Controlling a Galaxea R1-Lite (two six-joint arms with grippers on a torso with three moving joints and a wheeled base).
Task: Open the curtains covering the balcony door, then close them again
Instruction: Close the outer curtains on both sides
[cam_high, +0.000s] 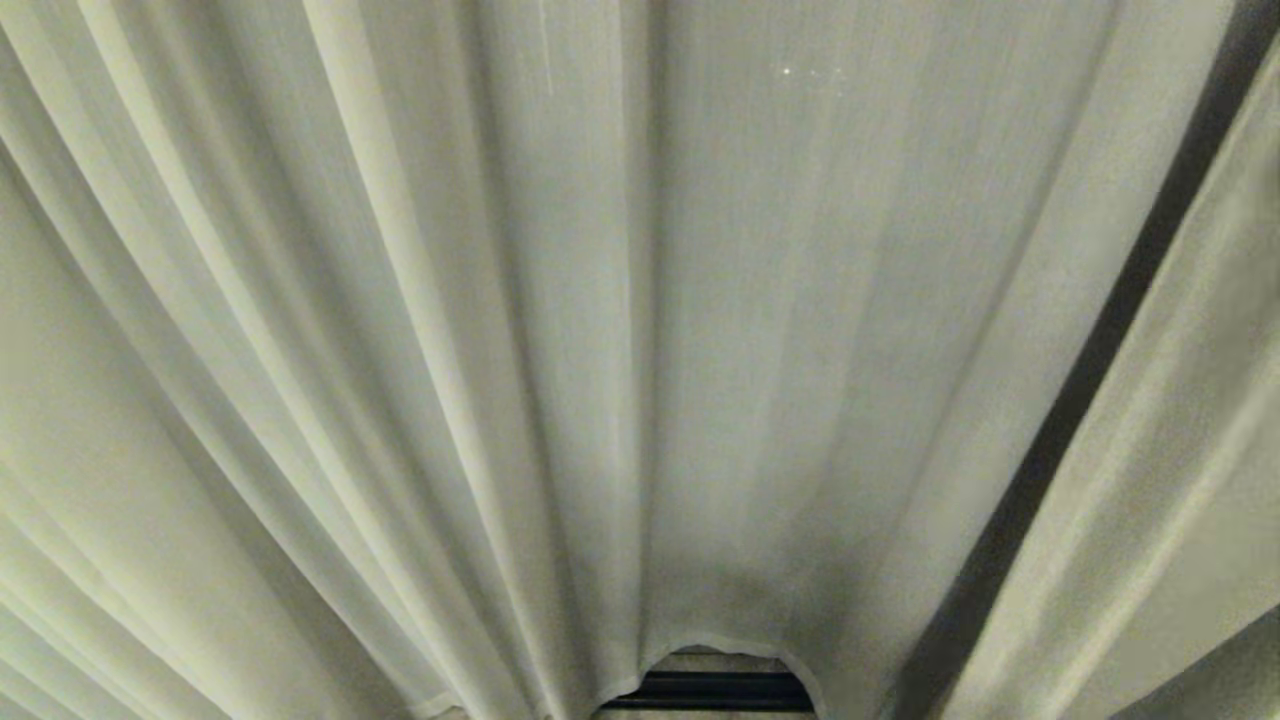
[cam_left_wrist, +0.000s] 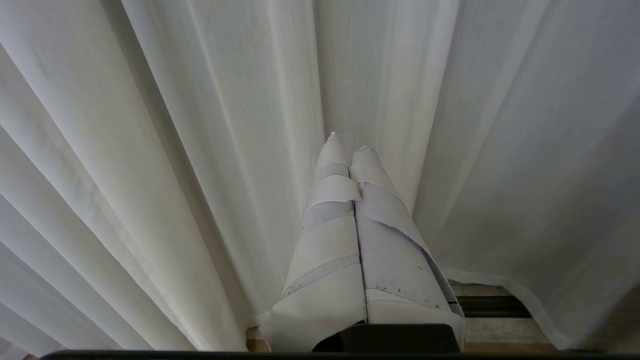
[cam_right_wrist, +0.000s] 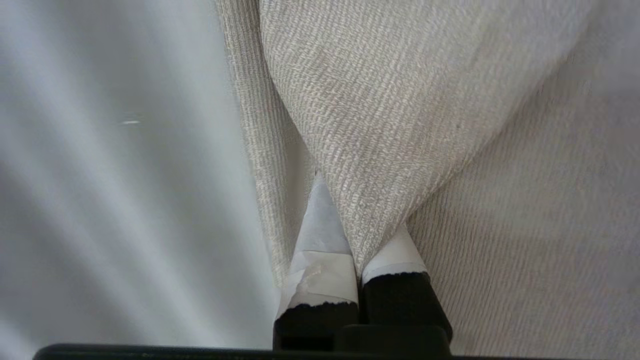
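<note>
Cream pleated fabric fills the whole background: the curtains (cam_high: 640, 330) hang drawn, with only a small arch at the hem through which a dark strip of the balcony door (cam_high: 712, 690) frame is seen. No containers are seen. The left tool (cam_left_wrist: 350, 142) is held with its taped fingers (cam_left_wrist: 325, 240) pressed together on nothing, the curtains just ahead of the tips. The right tool (cam_right_wrist: 352, 225) is clamped on a fold of the curtains, coarse weave draped over its fingertips (cam_right_wrist: 320, 225). Beyond the hem beside the left tool, a bare strip of floor (cam_left_wrist: 495, 332) is seen.
</note>
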